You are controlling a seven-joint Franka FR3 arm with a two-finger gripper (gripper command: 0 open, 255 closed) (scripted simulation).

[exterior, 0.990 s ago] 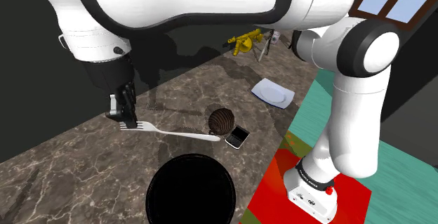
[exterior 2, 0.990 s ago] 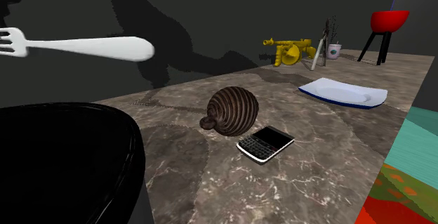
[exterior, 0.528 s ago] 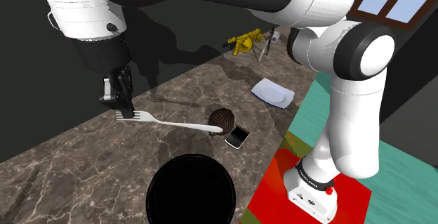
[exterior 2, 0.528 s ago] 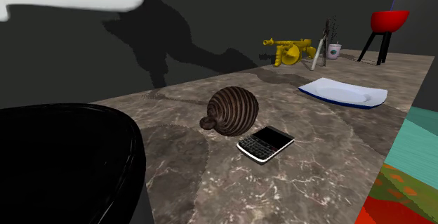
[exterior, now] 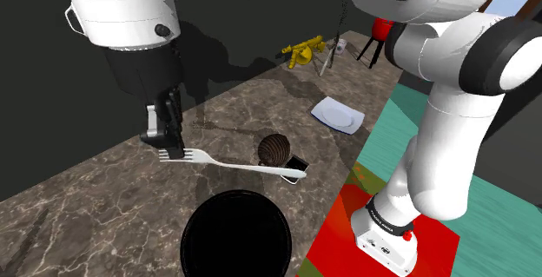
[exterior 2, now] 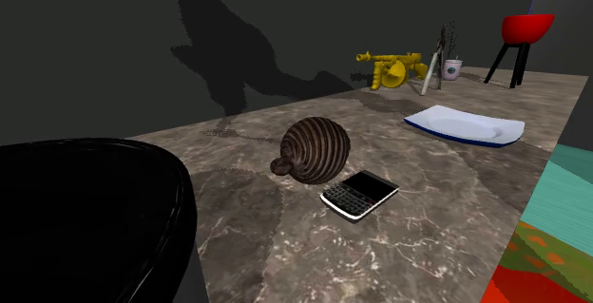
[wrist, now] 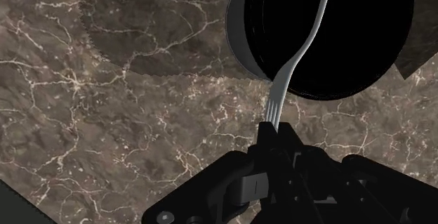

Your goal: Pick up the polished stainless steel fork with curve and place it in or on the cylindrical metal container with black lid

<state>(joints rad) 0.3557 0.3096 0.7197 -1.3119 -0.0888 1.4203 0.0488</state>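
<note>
The gripper (exterior: 171, 149) is pinched on the tine end of the white fork (exterior: 239, 165); in the wrist view the fingers (wrist: 277, 137) are seen clasping it by the tines themselves. From that hold the fork's long axis runs away from the gripper, roughly level, toward the shoulder view's right; it is carried clear of the marble counter (exterior: 78, 206). In the wrist view the curved handle (wrist: 303, 50) is seen stretching over the black lid of the container (wrist: 365, 33), while the gripper itself stands beyond the rim, above bare counter. The container (exterior: 236, 236) thus lies along the handle's side of the gripper; a short carry that way, then a descent, is judged to be needed.
</note>
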